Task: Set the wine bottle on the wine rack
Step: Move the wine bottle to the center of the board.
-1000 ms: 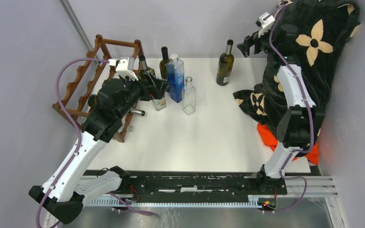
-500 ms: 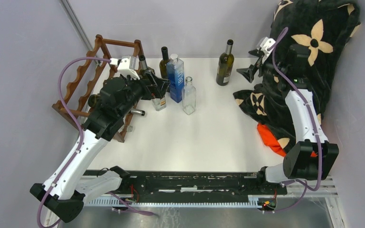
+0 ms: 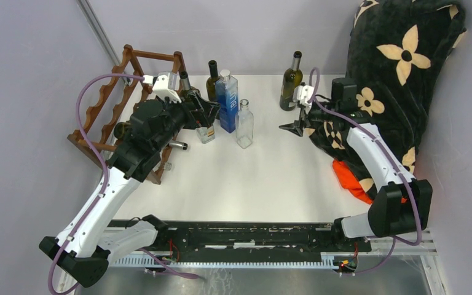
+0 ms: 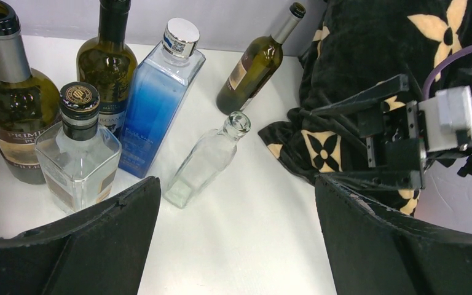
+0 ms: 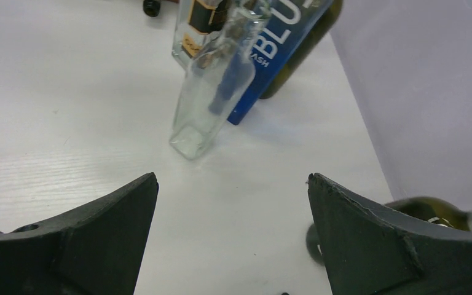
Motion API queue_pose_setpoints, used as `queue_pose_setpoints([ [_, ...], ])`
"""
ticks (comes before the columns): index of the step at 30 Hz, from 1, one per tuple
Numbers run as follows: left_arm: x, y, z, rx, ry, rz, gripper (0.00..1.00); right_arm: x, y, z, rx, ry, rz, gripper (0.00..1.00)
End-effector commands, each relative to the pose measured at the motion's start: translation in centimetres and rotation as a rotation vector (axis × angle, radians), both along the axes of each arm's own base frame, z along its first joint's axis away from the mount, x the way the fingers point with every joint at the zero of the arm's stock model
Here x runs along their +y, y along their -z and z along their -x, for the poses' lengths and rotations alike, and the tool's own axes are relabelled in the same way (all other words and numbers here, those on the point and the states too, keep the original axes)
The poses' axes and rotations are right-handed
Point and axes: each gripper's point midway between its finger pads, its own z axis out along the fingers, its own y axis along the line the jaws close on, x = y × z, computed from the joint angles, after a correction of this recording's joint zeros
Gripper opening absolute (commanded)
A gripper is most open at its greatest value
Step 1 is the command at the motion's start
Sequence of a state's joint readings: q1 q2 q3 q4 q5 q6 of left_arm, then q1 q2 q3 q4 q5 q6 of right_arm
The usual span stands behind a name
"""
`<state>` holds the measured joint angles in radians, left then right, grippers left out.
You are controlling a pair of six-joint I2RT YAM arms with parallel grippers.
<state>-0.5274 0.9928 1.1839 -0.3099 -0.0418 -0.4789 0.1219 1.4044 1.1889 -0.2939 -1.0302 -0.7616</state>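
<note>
- Right claw [image 3: 293,121] released: jaws spread wide, nothing between them. It hangs well above the table [image 3: 270,178], with the wine bottle [image 3: 291,86] just beside it, outside the jaws
- Wine bottle stands upright near the far edge of the table, alone, beside the black flowered cloth [image 3: 405,55]
- Left claw [image 3: 208,114] also released and empty, at a cluster of bottles [image 3: 212,83] next to the wine rack [image 3: 104,110]; wine bottle well off to its right
- Wine rack sits at the far left of the table, well apart from the wine bottle, cluster between them
- Top view alone shows the rack and both arms whole
- Left wrist view alone gives the cluster close up: blue bottle [image 4: 153,104], slim clear bottle [image 4: 206,163], square capped bottle [image 4: 80,153]; right claw seen side on, in front of the cloth
- Right wrist view shows the wine bottle only as olive glass at the lower right edge, past the right finger; slim clear bottle and blue bottle lie ahead between the fingers
</note>
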Motion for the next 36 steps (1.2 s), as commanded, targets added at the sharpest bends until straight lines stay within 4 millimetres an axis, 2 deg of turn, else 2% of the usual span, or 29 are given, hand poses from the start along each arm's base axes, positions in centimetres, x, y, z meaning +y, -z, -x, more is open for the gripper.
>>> queue_pose_setpoints([
  [1, 0.1, -2.6, 0.2, -0.063, -0.003, 0.070, 1.00, 1.4, 0.9, 1.6, -0.081, -0.081, 0.076, 0.98],
  [5, 0.1, -2.5, 0.1, -0.063, -0.005, 0.070, 1.00, 3.1, 2.3, 2.3, -0.054, -0.115, 0.100, 0.98],
  [8, 0.1, -2.3, 0.0, -0.062, -0.007, 0.066, 1.00, 4.3, 3.3, 1.8, -0.032, -0.096, 0.132, 0.98],
  [11, 0.1, -2.4, -0.1, -0.064, -0.007, 0.065, 1.00, 5.7, 3.5, 1.1, 0.008, -0.062, 0.109, 0.98],
  [16, 0.1, -2.4, 0.0, -0.065, -0.007, 0.069, 1.00, 8.6, 2.8, -0.7, 0.064, 0.017, 0.039, 0.98],
  [23, 0.6, -2.6, 0.5, -0.070, -0.019, 0.078, 1.00, 12.4, -0.4, -3.3, 0.210, 0.101, -0.190, 0.98],
  [28, 0.9, -2.8, 0.7, -0.075, -0.028, 0.080, 1.00, 14.4, -1.5, -4.2, 0.208, 0.106, -0.205, 0.98],
  [32, 0.8, -2.7, 0.7, -0.073, -0.027, 0.081, 1.00, 15.1, -1.6, -5.2, 0.203, 0.114, -0.210, 0.87],
  [36, 0.8, -2.6, 0.6, -0.070, -0.028, 0.079, 1.00, 15.3, -1.5, -5.7, 0.194, 0.117, -0.204, 0.60],
])
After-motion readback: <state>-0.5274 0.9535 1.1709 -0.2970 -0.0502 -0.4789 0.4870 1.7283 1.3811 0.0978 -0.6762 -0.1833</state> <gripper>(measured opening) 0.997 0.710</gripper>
